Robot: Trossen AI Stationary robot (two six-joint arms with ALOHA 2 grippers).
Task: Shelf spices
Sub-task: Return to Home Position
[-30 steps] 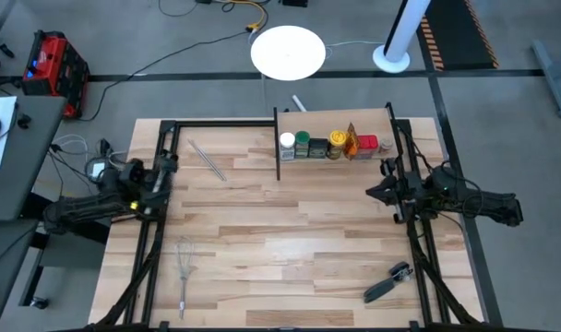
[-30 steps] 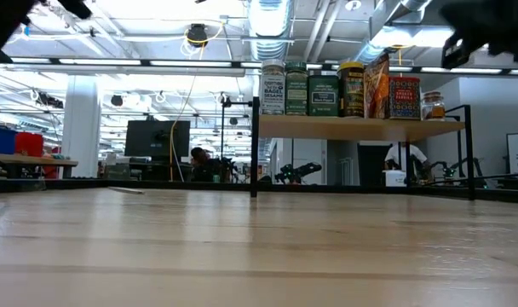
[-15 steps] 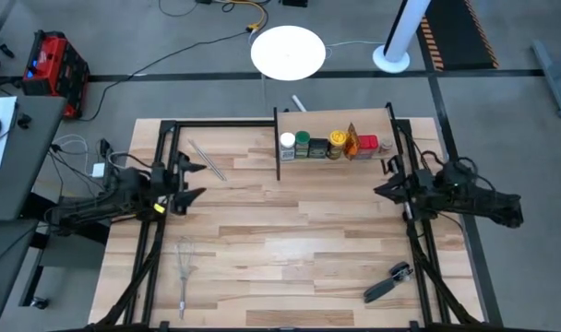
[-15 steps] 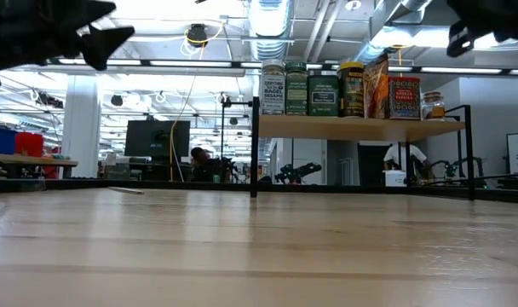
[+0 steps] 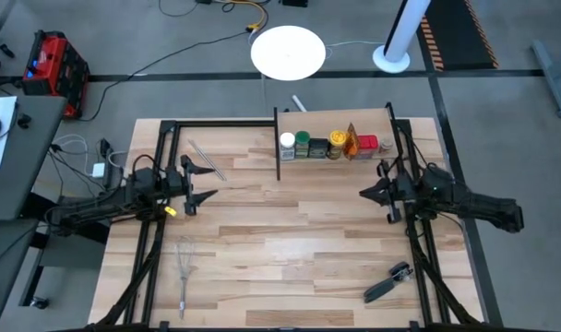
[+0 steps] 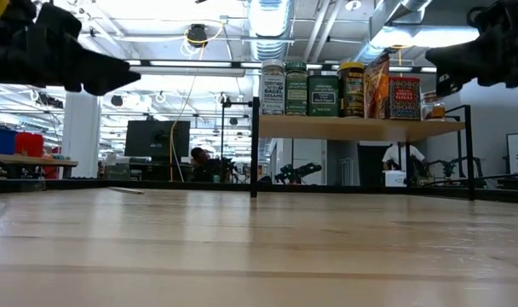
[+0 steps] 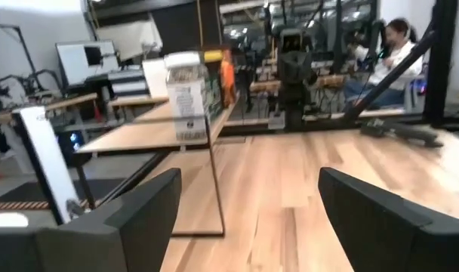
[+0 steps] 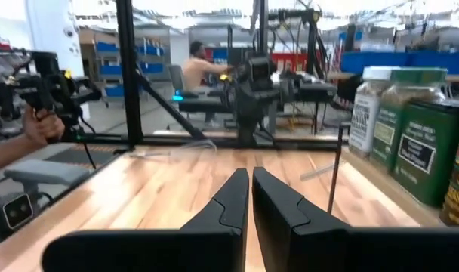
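Note:
The spices (image 5: 331,145) stand in a row on the shelf (image 5: 336,157), a pale board between black end posts near the table's far edge. In the low view the jars and tins (image 6: 344,88) sit upright on the board (image 6: 361,128). My left gripper (image 5: 203,181) hovers open over the table's left part, well left of the shelf; its wrist view (image 7: 248,219) shows the white-capped jar (image 7: 186,98) ahead. My right gripper (image 5: 366,194) hovers shut just on the near side of the shelf's right end; its wrist view (image 8: 250,198) shows jars (image 8: 411,143) beside it.
A wire whisk (image 5: 184,267) lies near the table's near-left corner. A black-handled tool (image 5: 388,281) lies near the near-right corner, and a thin metal utensil (image 5: 207,159) lies far left. Black frame rails run along both table sides. Bare planks span the middle.
My left gripper has swung from the table's left edge toward the middle and come lower, into the low view. My right gripper has shifted a little toward the table's left and near side and come lower. The spices and the shelf have stayed still.

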